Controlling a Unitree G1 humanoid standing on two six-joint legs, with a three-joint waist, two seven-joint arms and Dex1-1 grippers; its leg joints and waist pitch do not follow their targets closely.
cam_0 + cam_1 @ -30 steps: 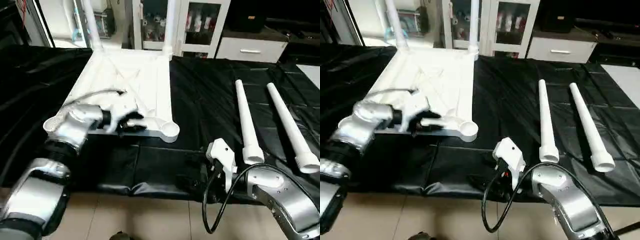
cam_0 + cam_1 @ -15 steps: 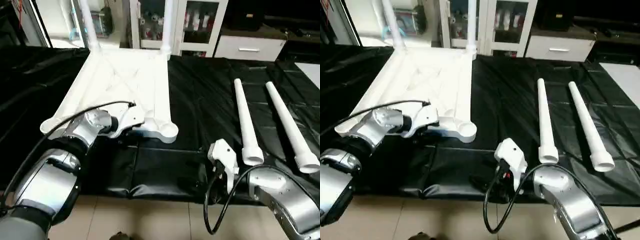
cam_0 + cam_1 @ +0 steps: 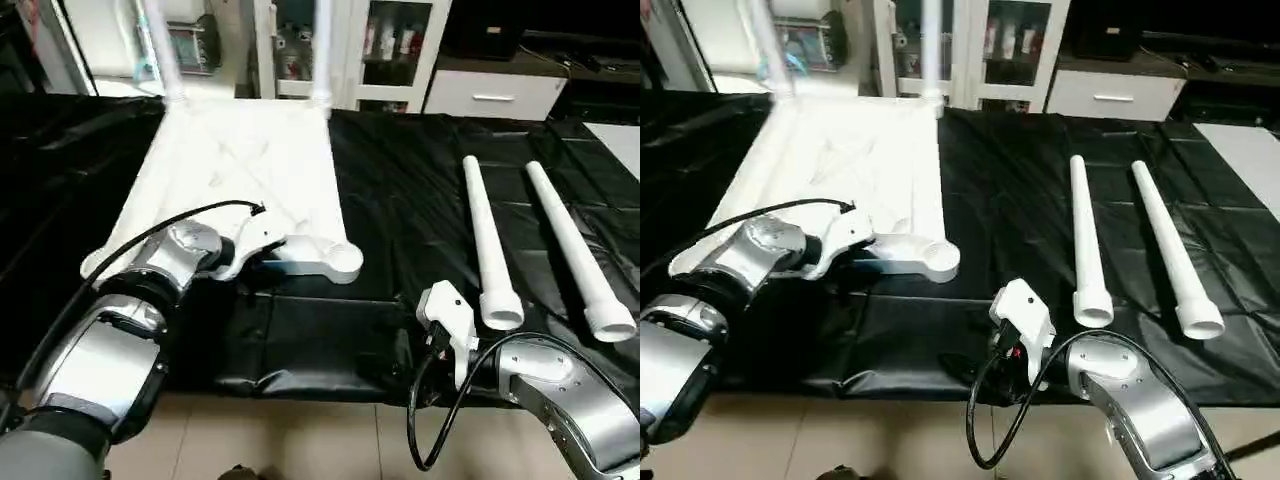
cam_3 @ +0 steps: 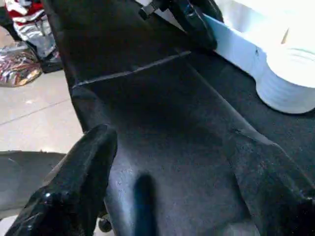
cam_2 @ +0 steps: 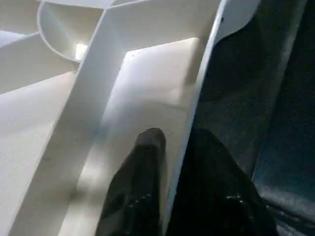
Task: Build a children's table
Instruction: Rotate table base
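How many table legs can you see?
4. Two loose legs lie side by side on the black cloth: one nearer the tabletop, one farther right. Two more stand upright at the tabletop's far corners.

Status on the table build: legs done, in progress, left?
Two legs stand in the far sockets of the upturned tabletop. Left tool pinches the tabletop's near edge wall. Still to fit: two loose legs on the black cover; near right socket is empty. Right tool is open.
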